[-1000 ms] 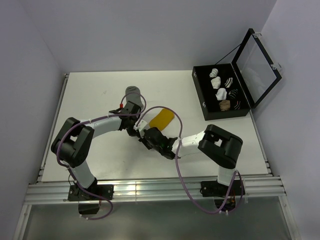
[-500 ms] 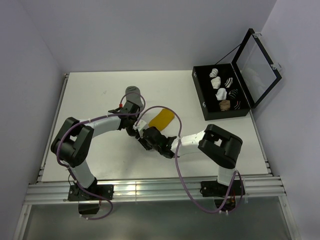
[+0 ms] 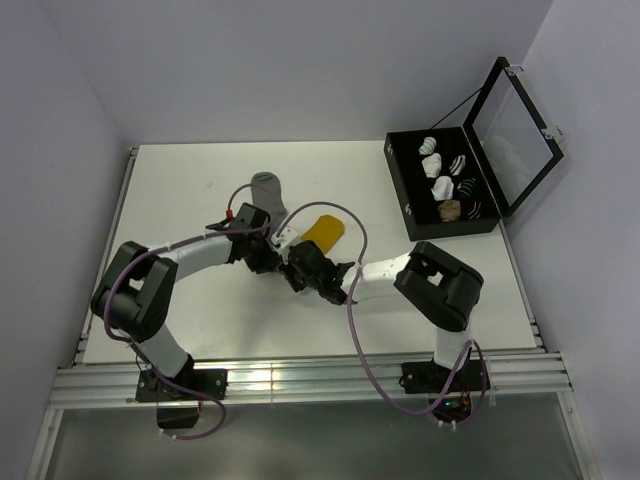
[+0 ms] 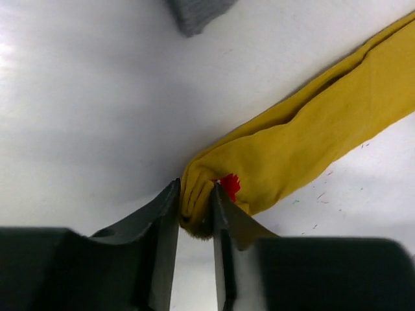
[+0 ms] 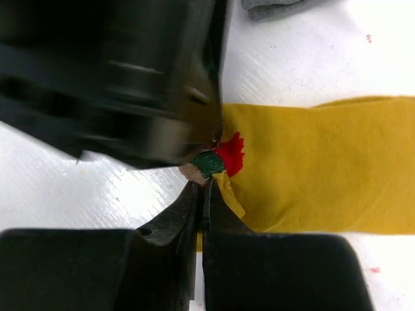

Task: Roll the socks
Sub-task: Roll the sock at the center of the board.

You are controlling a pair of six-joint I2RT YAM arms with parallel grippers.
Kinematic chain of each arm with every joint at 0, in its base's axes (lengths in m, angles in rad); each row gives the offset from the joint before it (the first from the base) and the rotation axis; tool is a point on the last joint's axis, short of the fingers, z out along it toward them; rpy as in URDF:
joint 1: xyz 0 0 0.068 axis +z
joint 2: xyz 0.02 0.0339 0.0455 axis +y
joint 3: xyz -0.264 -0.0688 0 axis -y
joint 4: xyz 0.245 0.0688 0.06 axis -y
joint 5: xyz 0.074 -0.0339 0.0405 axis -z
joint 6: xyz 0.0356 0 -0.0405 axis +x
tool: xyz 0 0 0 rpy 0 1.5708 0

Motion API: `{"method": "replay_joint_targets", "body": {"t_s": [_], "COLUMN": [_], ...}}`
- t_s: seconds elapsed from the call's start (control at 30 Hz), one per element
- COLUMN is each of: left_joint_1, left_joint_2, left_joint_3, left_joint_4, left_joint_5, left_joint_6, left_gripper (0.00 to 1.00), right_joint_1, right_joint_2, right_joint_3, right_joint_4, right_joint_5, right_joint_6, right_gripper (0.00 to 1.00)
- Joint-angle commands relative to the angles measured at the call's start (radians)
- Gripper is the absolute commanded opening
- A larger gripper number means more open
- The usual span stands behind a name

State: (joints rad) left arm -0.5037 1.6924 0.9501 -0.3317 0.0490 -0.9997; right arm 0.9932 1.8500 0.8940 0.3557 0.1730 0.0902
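The mustard-yellow sock with a small red mark lies flat near the table's middle. It also shows in the left wrist view and the right wrist view. My left gripper is opening around the sock's folded end. My right gripper is shut on the same end's edge, right beside the left fingers. The grey sock lies just beyond; its edge shows in the left wrist view and the right wrist view.
An open black case at the back right holds white, striped and tan sock bundles; its lid stands up. White walls close the table's left, back and right sides.
Both grippers have stayed nearly in place at the yellow sock's end. The left arm's elbow has swung left.
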Motion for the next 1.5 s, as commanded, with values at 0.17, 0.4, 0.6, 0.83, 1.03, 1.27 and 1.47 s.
{"method": "replay_joint_targets", "body": {"t_s": [0.17,0.4,0.6,0.83,1.03,1.27,1.47], "left_joint_1": [0.028,0.019,-0.05,-0.124,-0.148,-0.159,-0.16], "left_joint_2": [-0.233,-0.433,-0.438,-0.337,-0.254,-0.183,-0.162], "left_joint_3": [-0.143,-0.37,-0.418,-0.406,-0.395,-0.416,-0.415], "left_joint_4": [0.138,0.396,0.505,0.553,0.572,0.635,0.605], "left_joint_5": [-0.086,-0.127,-0.138,-0.147,-0.158,-0.173,-0.21], "left_joint_6": [-0.158,-0.232,-0.194,-0.212,-0.255,-0.31,-0.346], "left_gripper": [0.71,0.71,0.69,0.69,0.69,0.67,0.65], "right_joint_1": [-0.149,-0.289,-0.389,-0.456,-0.484,-0.484,-0.484], "right_joint_2": [-0.017,0.015,0.089,0.156,0.186,0.202,0.221], "right_joint_3": [-0.033,-0.015,-0.027,-0.015,0.022,0.08,0.128], "right_joint_4": [-0.141,-0.111,0.008,0.022,-0.05,-0.159,-0.234], "right_joint_5": [-0.361,-0.72,-0.952,-1.017,-1.014,-1.014,-1.011], "right_joint_6": [0.108,0.241,0.419,0.497,0.47,0.431,0.395], "right_gripper": [0.0,0.0,0.0,0.0,0.0,0.0,0.0]}}
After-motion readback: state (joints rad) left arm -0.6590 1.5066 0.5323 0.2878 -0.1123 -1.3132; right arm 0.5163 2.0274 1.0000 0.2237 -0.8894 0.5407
